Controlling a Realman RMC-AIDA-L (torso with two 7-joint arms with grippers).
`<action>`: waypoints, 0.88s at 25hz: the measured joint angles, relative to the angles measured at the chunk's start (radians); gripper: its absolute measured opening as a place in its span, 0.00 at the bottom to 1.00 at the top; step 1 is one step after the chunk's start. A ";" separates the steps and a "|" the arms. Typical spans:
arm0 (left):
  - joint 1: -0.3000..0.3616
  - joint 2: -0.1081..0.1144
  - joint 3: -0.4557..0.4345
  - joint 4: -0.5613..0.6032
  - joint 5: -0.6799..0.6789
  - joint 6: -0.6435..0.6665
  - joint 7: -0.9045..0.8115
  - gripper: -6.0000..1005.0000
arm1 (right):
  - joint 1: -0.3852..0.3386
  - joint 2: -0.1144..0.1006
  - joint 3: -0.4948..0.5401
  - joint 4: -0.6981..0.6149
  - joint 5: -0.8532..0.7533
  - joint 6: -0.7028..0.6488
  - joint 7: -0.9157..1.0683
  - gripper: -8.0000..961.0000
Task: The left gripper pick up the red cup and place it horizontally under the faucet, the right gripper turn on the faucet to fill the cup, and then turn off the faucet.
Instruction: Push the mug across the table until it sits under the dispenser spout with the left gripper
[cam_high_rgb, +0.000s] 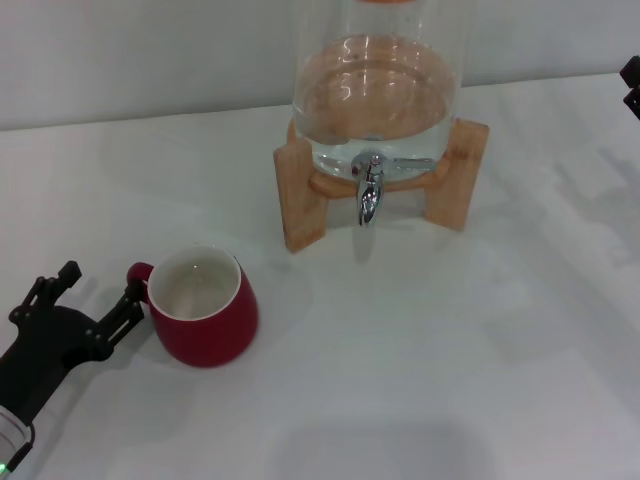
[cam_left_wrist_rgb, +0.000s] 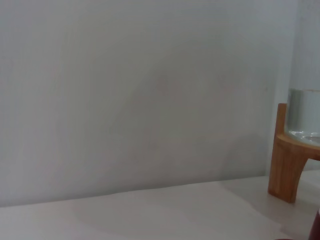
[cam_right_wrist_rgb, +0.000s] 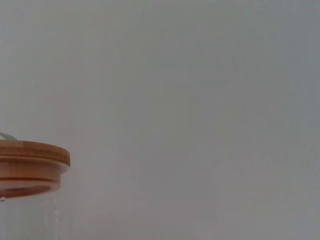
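Bright, even light; soft shadows on the table (cam_high_rgb: 480, 380), wrist views hazy.

I see the red cup (cam_high_rgb: 205, 307) standing upright, white inside showing, its small handle turned away from the faucet (cam_high_rgb: 371, 190). It sits well in front of the faucet and off to my left. The faucet's chrome spout points down, its thin lever lying out sideways.

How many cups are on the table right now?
1. The red cup stands upright on the table, near the left gripper, whose fingers are open beside its handle. It is not yet under the faucet. None other shows.
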 joint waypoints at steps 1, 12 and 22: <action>0.000 0.000 0.000 0.000 0.000 0.000 0.000 0.86 | 0.000 0.000 0.000 0.000 0.000 0.000 0.000 0.80; -0.005 -0.006 0.000 0.000 0.000 -0.019 0.003 0.86 | 0.001 0.000 0.003 0.000 0.000 0.000 0.000 0.80; -0.007 -0.006 0.000 0.000 0.000 -0.027 0.000 0.86 | 0.002 0.000 0.004 -0.001 0.000 -0.002 0.000 0.80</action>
